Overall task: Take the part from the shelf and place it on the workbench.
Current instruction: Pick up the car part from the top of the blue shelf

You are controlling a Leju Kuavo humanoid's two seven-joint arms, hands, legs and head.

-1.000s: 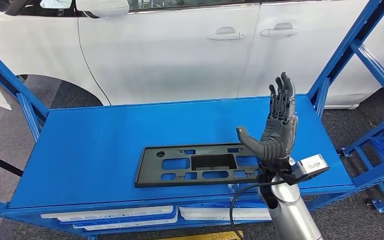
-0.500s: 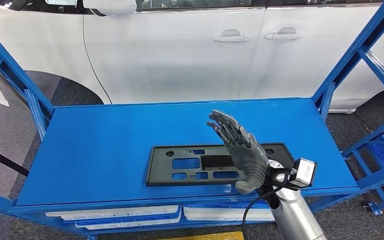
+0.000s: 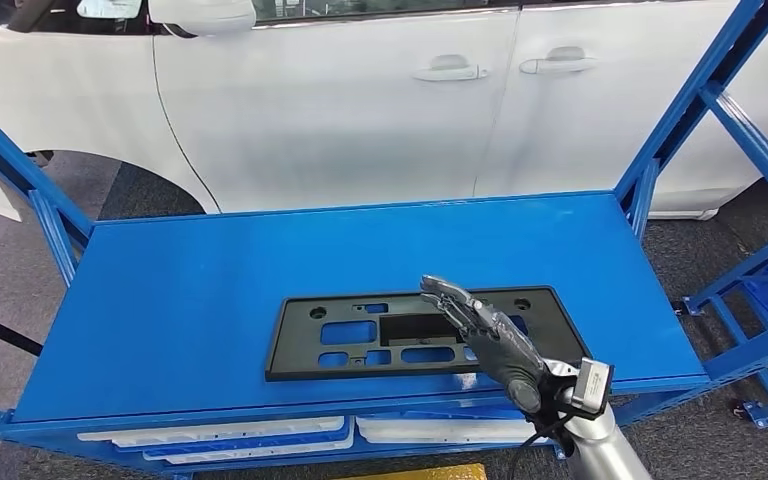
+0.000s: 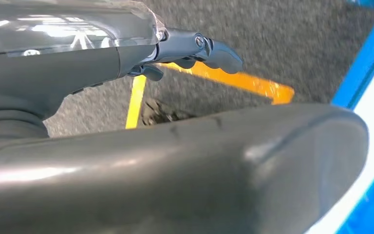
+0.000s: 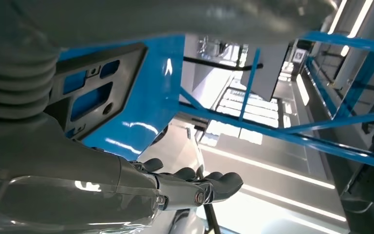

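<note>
The part [image 3: 360,335] is a flat black plastic plate with several cut-outs. It lies near the front edge of the blue shelf top [image 3: 210,270]. My right hand [image 3: 490,340] reaches over the plate's right end, leaning left, fingers stretched out and close together, gripping nothing. In the right wrist view the plate [image 5: 92,92] lies on the blue surface beside the hand [image 5: 78,165], whose fingertips [image 5: 214,185] are bare. My left hand [image 4: 175,161] hangs over the floor and holds nothing.
A white car [image 3: 360,100] stands close behind the shelf. Blue slanted uprights [image 3: 690,110] frame both ends of the shelf. White parts [image 3: 230,432] lie on the tier below. A yellow floor line [image 4: 233,80] runs under the left hand.
My right hand has tipped from upright with fingers up to leaning left and has sunk low over the plate's right end. The plate stays where it was.
</note>
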